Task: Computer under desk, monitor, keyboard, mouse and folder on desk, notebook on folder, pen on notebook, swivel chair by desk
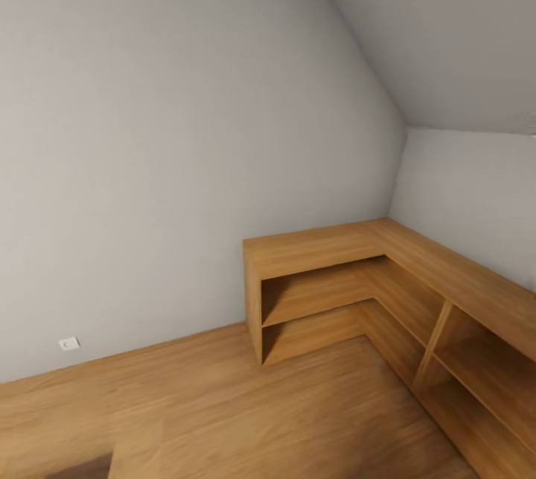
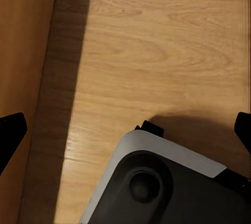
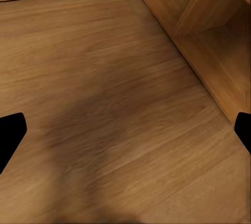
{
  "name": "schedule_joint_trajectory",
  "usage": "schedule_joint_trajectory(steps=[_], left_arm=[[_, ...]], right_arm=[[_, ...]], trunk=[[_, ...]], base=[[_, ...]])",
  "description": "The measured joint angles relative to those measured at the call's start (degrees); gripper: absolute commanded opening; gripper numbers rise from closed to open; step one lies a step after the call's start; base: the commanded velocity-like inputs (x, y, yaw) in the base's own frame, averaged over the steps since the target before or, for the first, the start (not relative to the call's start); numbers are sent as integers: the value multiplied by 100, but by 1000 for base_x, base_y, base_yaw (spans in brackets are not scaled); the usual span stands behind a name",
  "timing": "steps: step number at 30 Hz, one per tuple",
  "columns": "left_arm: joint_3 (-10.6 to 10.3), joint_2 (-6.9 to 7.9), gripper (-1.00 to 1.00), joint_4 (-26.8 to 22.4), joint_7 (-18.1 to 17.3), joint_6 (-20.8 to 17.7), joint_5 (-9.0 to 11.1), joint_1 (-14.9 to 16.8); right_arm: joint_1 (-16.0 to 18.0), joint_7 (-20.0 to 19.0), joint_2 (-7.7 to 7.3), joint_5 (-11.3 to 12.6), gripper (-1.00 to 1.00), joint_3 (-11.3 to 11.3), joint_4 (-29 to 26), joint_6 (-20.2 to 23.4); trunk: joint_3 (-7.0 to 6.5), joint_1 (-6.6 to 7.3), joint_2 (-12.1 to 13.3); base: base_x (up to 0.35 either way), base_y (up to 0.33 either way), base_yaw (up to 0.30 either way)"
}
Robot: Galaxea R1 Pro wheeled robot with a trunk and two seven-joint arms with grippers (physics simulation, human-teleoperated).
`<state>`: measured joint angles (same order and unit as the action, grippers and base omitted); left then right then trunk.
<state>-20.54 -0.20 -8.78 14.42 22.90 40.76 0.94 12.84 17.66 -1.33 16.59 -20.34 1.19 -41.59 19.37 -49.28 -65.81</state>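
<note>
You are facing a corner of the bedroom: a grey wall (image 1: pixel 171 129) on the left meets a sloped ceiling (image 1: pixel 447 24) on the right, above a light wood plank floor (image 1: pixel 246 412). An L-shaped low light-wood cabinet (image 1: pixel 350 270) fills that corner. Its short leg runs along the far wall and ends in a vertical side panel; its long leg runs toward you along the right-hand wall. Its open shelves face the room. The floor in front of the cabinet's open side lies bare up to the wall's base. A small white wall socket (image 1: pixel 68 343) sits low on the wall, well left of the cabinet.

Left gripper (image 2: pixel 125 127): both dark fingertips sit at opposite edges of the wrist view, so the jaws stand wide with nothing between them. Below it you see the robot's grey-and-black base (image 2: pixel 167 187) on the floor, beside a wooden panel (image 2: pixel 23 41).

Right gripper (image 3: pixel 125 130): jaws likewise wide, nothing held, above bare floor with the cabinet's lower edge (image 3: pixel 209 41) near.
</note>
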Motion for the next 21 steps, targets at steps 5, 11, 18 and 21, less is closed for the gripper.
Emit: schedule_joint_trajectory(steps=[5, 11, 18, 21], left_arm=[[-3, -2, 100, 1, 1, 0, 0, 0], [-5, -7, 100, 2, 1, 0, 0, 0], [-6, -7, 100, 2, 1, 0, 0, 0], [-6, -7, 100, 2, 1, 0, 0, 0]], right_arm=[[-4, -1, 0, 0, 100, 0, 0, -1], [-2, -1, -1, 0, 100, 0, 0, 1], [-3, -1, -1, 0, 100, 0, 0, 0], [-4, -1, -1, 1, 100, 0, 0, 0]], trunk=[[-33, -1, -1], [-73, -1, 0], [-118, -1, 0], [-133, -1, 0]], base=[[29, -72, -181], [4, -10, -197], [1, -2, -222], [0, -1, -251]])
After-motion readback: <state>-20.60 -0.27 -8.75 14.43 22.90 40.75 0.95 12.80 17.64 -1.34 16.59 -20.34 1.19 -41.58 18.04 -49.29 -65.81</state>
